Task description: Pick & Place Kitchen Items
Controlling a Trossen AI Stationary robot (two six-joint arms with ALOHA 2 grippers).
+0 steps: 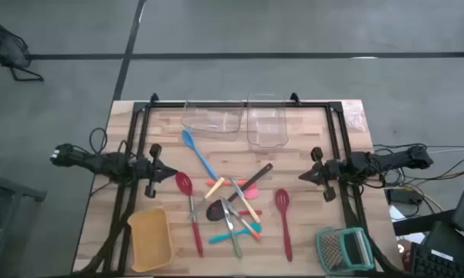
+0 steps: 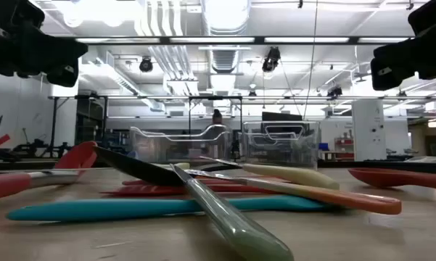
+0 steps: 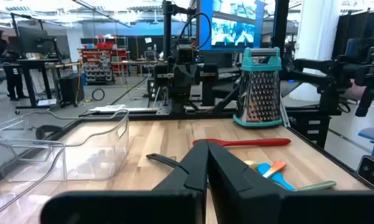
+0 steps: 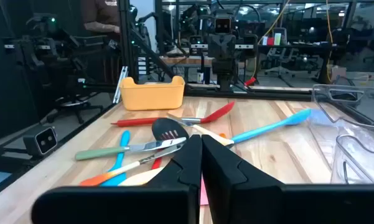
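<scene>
A pile of slim utensils [image 1: 233, 210] lies flat on the wooden table's middle: a blue spoon [image 1: 197, 156], two long red slotted spoons [image 1: 190, 210] [image 1: 284, 222], a black spoon [image 1: 218, 208], small orange, pink and teal spatulas. The pile also shows in the right wrist view [image 4: 162, 144]. My left gripper [image 1: 164, 174] hovers at the table's left, shut and empty, pointing toward the pile. My right gripper [image 1: 303, 177] hovers at the right, shut and empty, pointing toward the pile.
Two clear plastic tubs [image 1: 213, 118] [image 1: 266, 127] stand at the far edge. A yellow tray [image 1: 150, 239] sits at the near left. A teal-framed metal grater [image 1: 344, 249] stands at the near right. A black frame [image 1: 239, 103] borders the table's far side.
</scene>
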